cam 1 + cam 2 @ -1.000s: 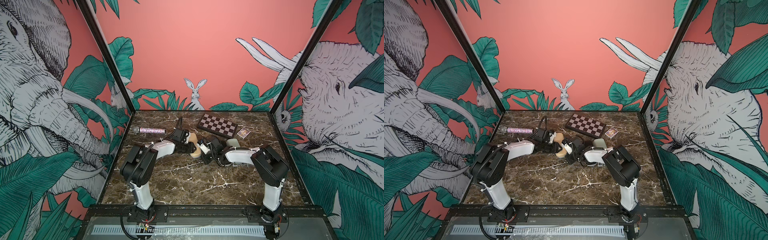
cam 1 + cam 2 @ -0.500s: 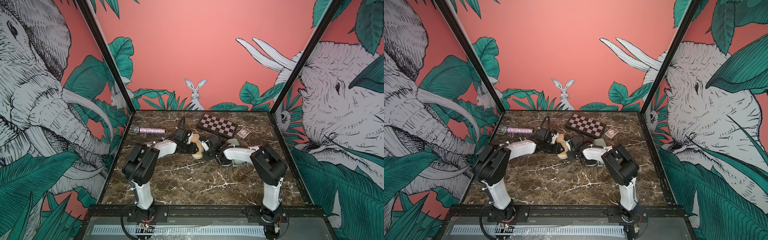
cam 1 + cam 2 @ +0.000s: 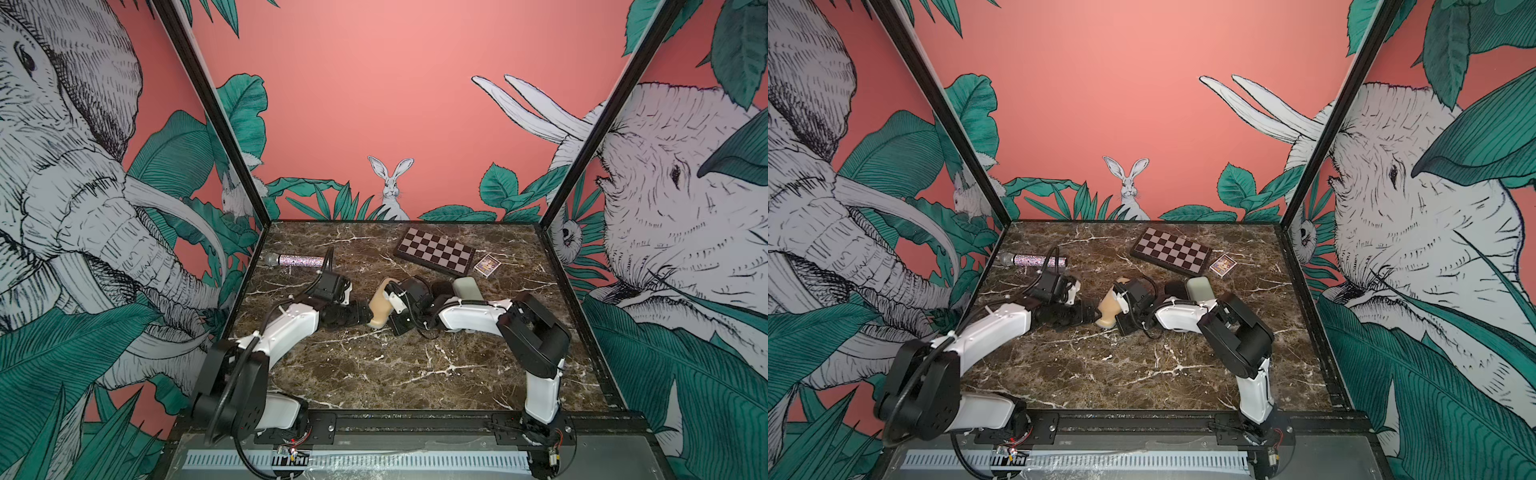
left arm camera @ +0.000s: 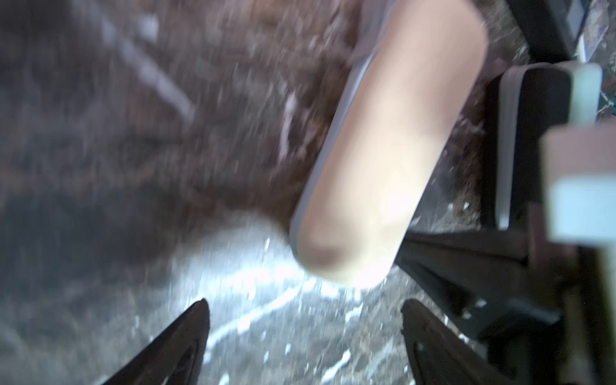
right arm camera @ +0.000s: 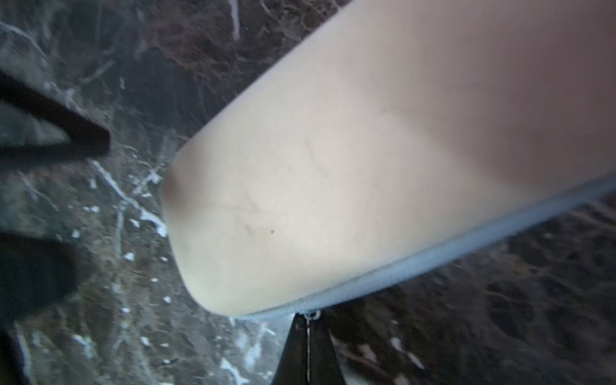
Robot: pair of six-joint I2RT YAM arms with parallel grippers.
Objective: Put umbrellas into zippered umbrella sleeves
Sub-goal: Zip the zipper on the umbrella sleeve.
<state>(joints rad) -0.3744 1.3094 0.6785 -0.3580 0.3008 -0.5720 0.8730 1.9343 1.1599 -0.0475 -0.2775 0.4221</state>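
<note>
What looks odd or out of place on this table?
Nothing looks spilled or broken. The glittery microphone, chequered board box and small colourful box toward the back seem out of place beside the beige sleeve, which lies slantwise in the middle.

Glitter mic (image 3: pixel 296 260) lies on marble tabletop (image 3: pixel 374 374) beyond & left of left claw (image 3: pixel 366 316); chequered chess box (image 3: pixel 434 250) w/ card pack (image 3: pixel 487 264) just beside it sits further back, claw's right.
</note>
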